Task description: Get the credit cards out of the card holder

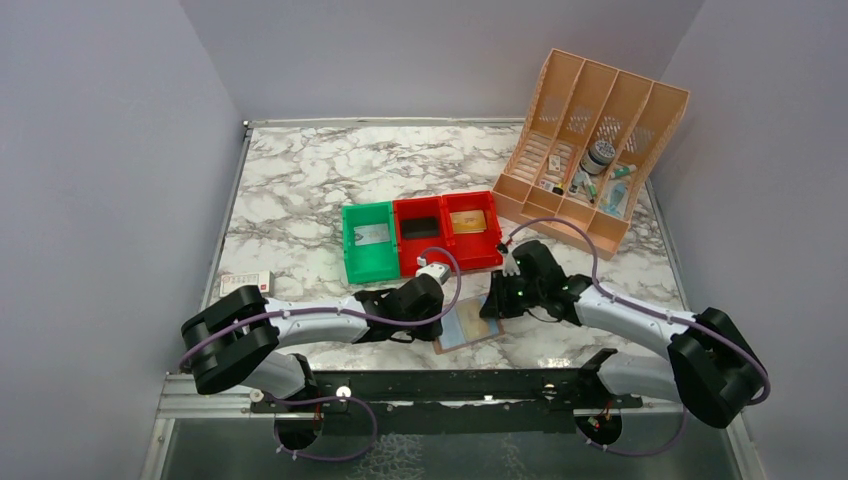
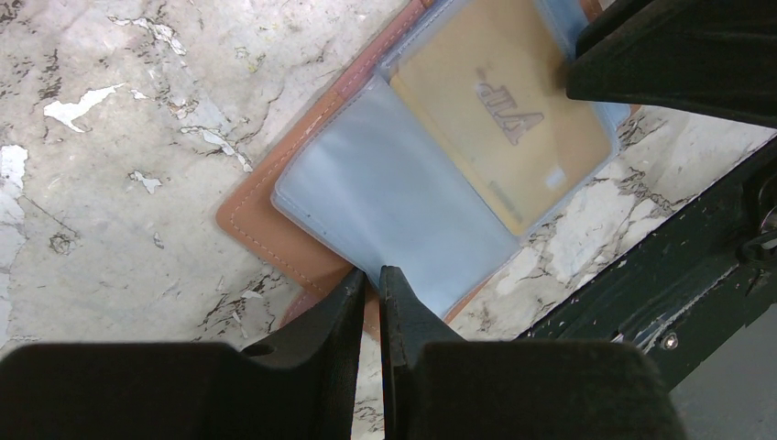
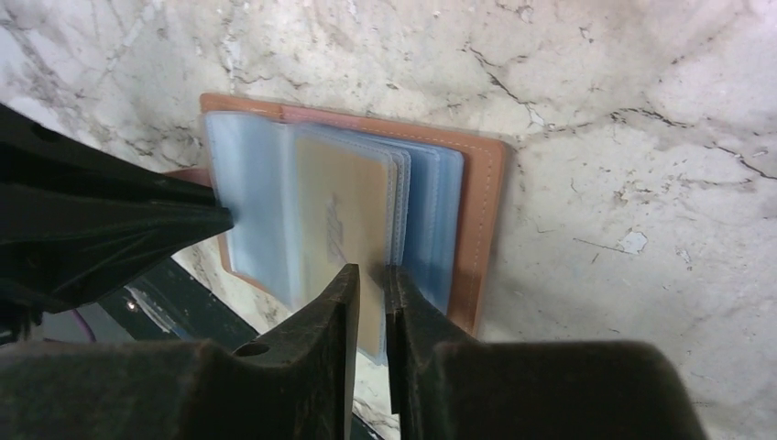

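Card holder [image 1: 467, 326] lies open and flat on the marble table [image 1: 300, 190], close to the near edge, between your two arms. Its clear pocket panels [image 2: 394, 202] fan out from the spine. The yellow-gold card [image 3: 334, 215] sits inside one of them and shows through the film. You have no dark grey card visible in the holder from any view.

Left gripper [image 2: 371, 275]: jaws almost together, nipping the edge of an empty panel, seemingly to pin it down.

Right gripper [image 3: 371, 280]: jaws a thin gap apart, closed over the free edge of the yellow-gold card's clear panel. You cannot tell whether the pads have only sleeve film or the card as well.

Handling, by judgement: the card looks light, stiff and slick, so it should slide straight out if you grip only its exposed edge. The panels look soft and floppy. Catch the film too and the whole holder probably lifts with the card. Keep your left pinch on the empty panel's edge, and pull along the pocket's opening rather than upward
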You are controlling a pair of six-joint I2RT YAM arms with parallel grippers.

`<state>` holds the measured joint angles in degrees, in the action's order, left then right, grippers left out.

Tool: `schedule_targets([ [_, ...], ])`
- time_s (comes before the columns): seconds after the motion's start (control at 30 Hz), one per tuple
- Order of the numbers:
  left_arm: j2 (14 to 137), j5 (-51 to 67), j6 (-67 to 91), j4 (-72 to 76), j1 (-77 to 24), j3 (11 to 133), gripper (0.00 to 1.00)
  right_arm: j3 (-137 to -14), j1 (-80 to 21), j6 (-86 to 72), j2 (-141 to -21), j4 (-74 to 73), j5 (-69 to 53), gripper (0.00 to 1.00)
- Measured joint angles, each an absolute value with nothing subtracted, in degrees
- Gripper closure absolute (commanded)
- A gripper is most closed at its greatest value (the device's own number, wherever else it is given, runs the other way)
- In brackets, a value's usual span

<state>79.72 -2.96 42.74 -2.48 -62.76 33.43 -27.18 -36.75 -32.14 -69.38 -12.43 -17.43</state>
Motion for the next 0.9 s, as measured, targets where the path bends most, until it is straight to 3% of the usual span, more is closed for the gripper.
schedule_targets([
  [0.67, 79.3, -3.2, 42.7, -3.4, -62.8, 33.4, 0.85, -27.0, -36.8, -31.2, -66.6, -12.7, -21.3, 0.84],
  [0.9, 79.0, -3.6, 42.8, -4.0, -62.8, 33.4, 0.85, -27.1, -36.8, -30.6, -68.2, -13.3, -22.9, 0.73],
])
